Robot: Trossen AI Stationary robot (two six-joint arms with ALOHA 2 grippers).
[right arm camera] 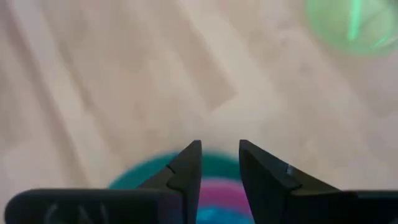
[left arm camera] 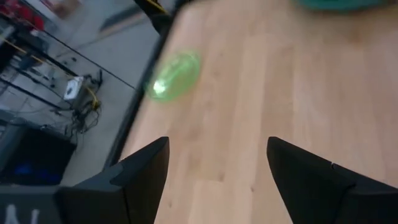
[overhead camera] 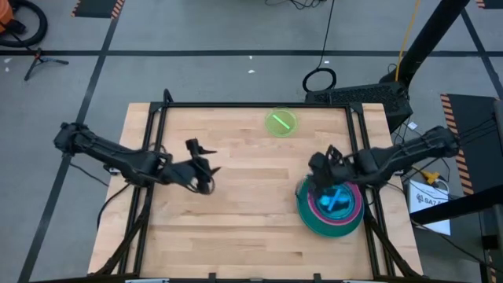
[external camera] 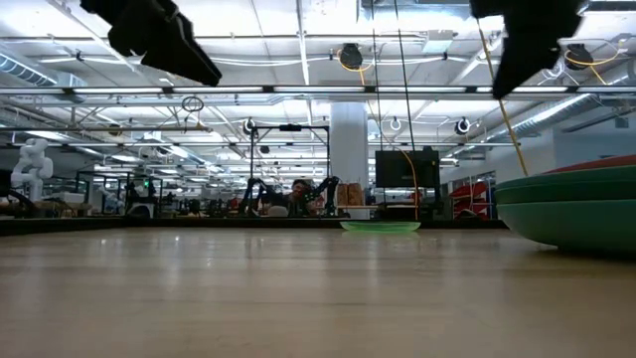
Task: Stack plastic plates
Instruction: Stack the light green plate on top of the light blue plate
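Now one stack of plates (overhead camera: 331,206) — one lime plate (overhead camera: 281,123) apart.

Grey floor (overhead camera: 236,31), bright ceiling lights (external camera: 298,40)

Both arms are matte black and jointed, with dark cables trailing along their links. The left gripper (left arm camera: 214,180) ends in broad, wedge-shaped black fingers; the right gripper (right arm camera: 219,171) has the same black fingers.
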